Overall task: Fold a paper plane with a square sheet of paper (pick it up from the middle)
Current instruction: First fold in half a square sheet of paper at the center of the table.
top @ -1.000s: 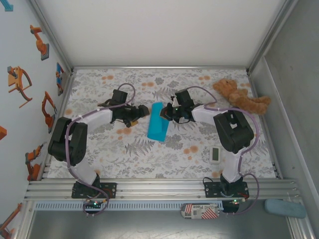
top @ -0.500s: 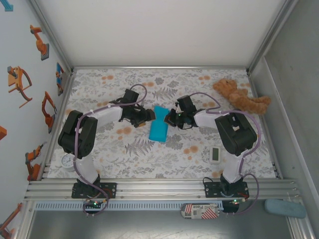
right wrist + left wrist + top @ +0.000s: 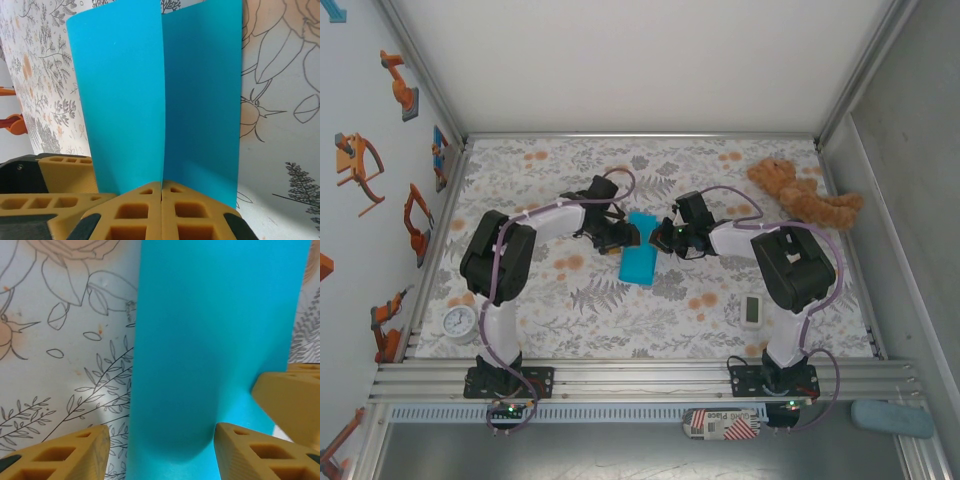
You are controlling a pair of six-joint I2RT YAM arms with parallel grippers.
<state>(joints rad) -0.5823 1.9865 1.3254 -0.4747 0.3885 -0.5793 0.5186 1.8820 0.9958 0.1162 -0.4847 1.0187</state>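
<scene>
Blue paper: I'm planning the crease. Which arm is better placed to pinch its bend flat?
Left. The left claw stands open astride the rounded bend of the paper; the right claw is shut, holding it.

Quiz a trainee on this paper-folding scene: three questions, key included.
1. True or false: the right gripper is shut on the paper.
2. The paper is: a) lying flat, b) bent double, c) crumpled.
3. Fill in: the left gripper has its jaws ___ on either side of the paper's bend.
Key: 1 true; 2 b; 3 open.
</scene>
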